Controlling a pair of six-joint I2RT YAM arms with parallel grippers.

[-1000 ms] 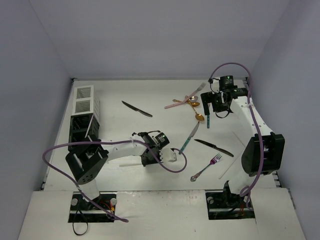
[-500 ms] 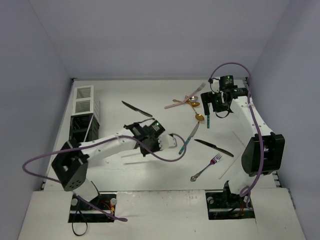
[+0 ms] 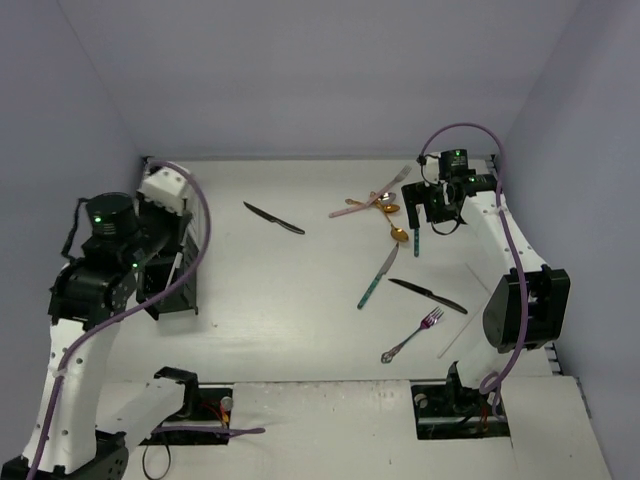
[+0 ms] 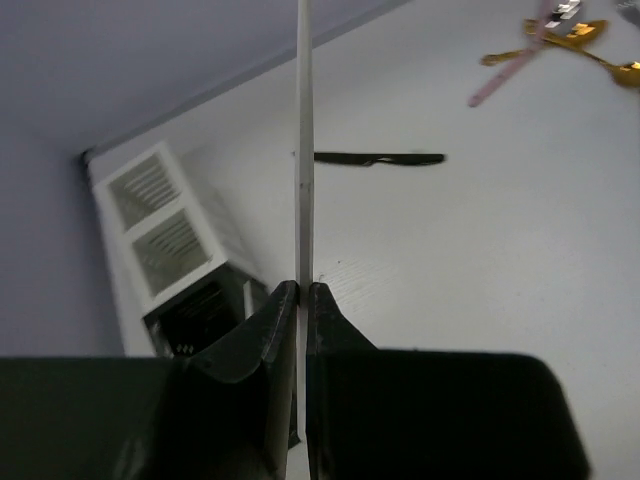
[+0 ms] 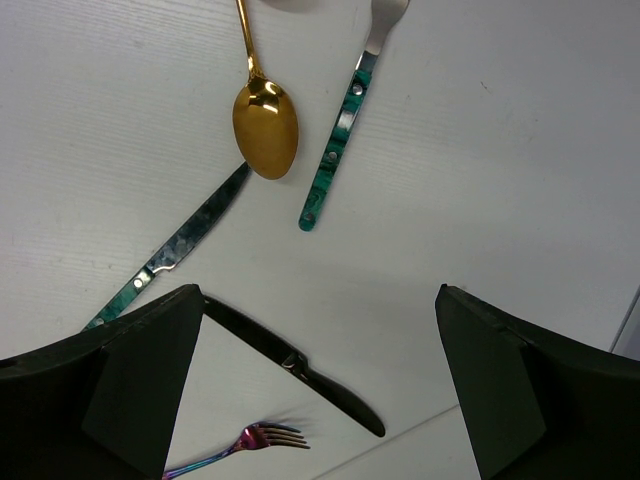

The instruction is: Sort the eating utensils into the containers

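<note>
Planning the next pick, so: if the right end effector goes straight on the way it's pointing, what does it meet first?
The right end effector would probably meet bare table between the teal-handled fork and the black knife, though depth is unclear.

A white table (image 3: 300,290) is enclosed by 3 plain, pale grey-lavender walls (image 3: 300,80).
</note>
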